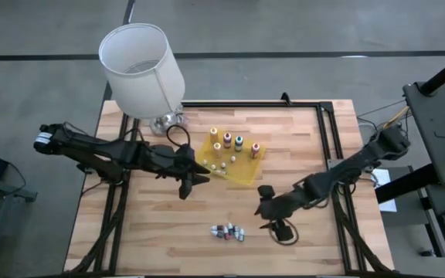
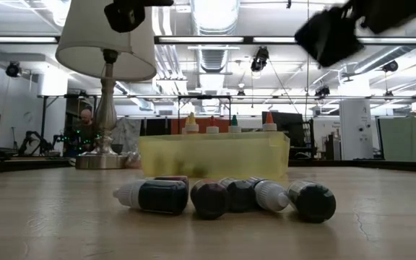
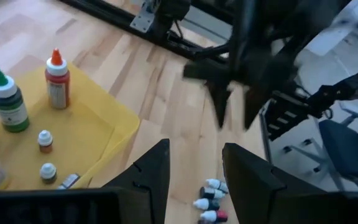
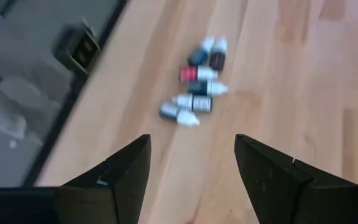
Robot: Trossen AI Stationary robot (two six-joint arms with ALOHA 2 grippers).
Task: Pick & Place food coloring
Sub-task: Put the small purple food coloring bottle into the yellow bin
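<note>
The loose vials (image 1: 229, 232) are being faced from just beside by the nearer right gripper (image 1: 264, 210), its fingers spread and empty.

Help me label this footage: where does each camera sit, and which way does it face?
High: overhead, looking down on table, both arms.
Low: table height, level past vials at yellow tray; arms show dark up top.
Left wrist: past open left gripper at tray, right arm.
Right wrist: past open right gripper at vials.
All four show the vials.
</note>
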